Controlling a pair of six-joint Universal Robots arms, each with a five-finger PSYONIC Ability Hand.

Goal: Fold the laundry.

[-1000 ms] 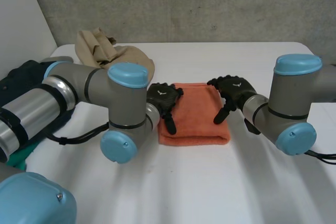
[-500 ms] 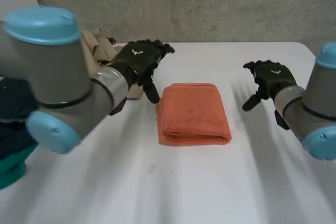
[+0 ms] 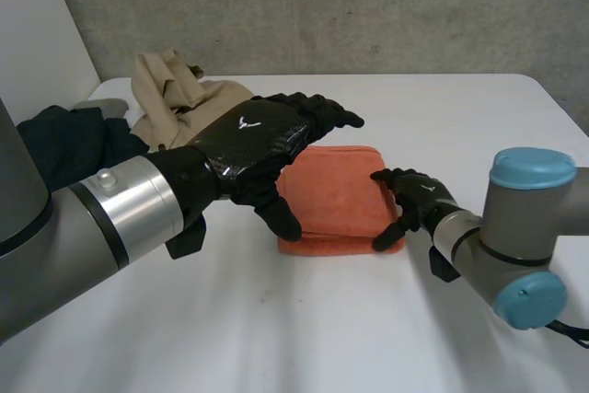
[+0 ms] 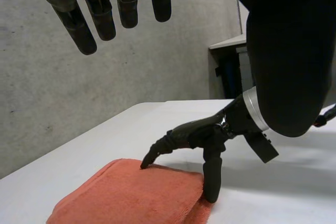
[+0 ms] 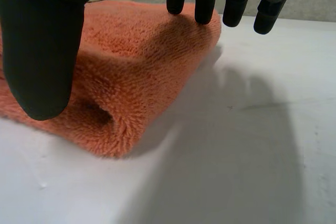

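Two hands work one folded orange towel (image 3: 336,192). Right hand (image 3: 416,202): fingers (image 5: 205,1) straight on the towel's top, thumb (image 5: 39,51) down beside its near right corner. The gap is wide and nothing is pinched. Left hand (image 3: 253,140): fingers relaxed, empty, above the towel's left edge. The towel lies flat on the white table (image 3: 368,329), long axis running away from the robot. The right hand is nearer and likely leads.

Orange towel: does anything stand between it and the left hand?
Nothing visible does. The left hand hangs open above the orange towel, with only air between; the right hand rests at the towel's edge, off to the side.
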